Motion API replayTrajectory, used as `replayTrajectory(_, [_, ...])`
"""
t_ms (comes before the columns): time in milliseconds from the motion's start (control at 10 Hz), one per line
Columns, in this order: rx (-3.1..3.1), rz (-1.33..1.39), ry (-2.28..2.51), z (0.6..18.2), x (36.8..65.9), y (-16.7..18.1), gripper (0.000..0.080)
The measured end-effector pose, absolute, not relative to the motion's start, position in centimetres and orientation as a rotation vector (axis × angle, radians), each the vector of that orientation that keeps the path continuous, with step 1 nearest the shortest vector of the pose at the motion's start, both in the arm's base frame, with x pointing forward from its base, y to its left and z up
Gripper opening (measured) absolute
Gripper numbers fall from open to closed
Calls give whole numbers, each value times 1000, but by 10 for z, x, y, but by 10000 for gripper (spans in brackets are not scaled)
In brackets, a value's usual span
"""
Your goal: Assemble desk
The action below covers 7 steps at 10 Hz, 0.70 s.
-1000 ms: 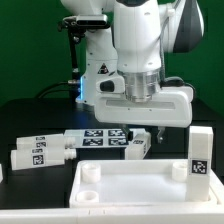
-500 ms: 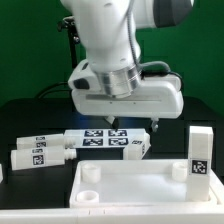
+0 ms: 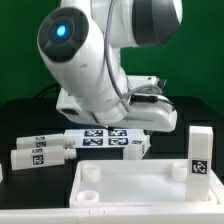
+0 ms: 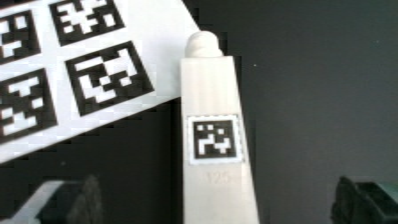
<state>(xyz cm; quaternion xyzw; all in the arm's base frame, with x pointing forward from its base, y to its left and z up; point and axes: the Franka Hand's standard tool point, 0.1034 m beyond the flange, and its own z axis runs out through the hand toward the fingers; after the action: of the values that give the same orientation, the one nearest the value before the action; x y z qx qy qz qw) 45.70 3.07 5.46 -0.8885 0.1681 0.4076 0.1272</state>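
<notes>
Gripper point(image 4: 217, 192) spread wide, empty; jaws stand one on each side of desk leg point(image 4: 214, 110), not touching. Leg lies flat on black table point(image 4: 320, 80), just beside marker board point(image 4: 71, 70). Judged light, stiff, smooth plastic: grip across flat sides of square shank near tag point(image 4: 215, 138), not tapered peg point(image 4: 205, 45).

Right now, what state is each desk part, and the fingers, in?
Tabletop: lying flat, sockets up.
Upright leg: standing at the tabletop's corner.
Loose leg: lying beside the marker board, ungripped.
Leg at the exterior view's left: lying flat, unattached.
Fingers: open, holding nothing.
</notes>
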Motion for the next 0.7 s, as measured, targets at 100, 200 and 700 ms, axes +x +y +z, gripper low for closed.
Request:
replayTrajectory(100, [-2523, 1283, 411, 50, 457, 33, 648])
replayTrajectory(200, [-2478, 1351, 383, 45, 460, 32, 648])
replayTrajectory(700, [-2432, 1432, 426, 40, 453, 25, 648])
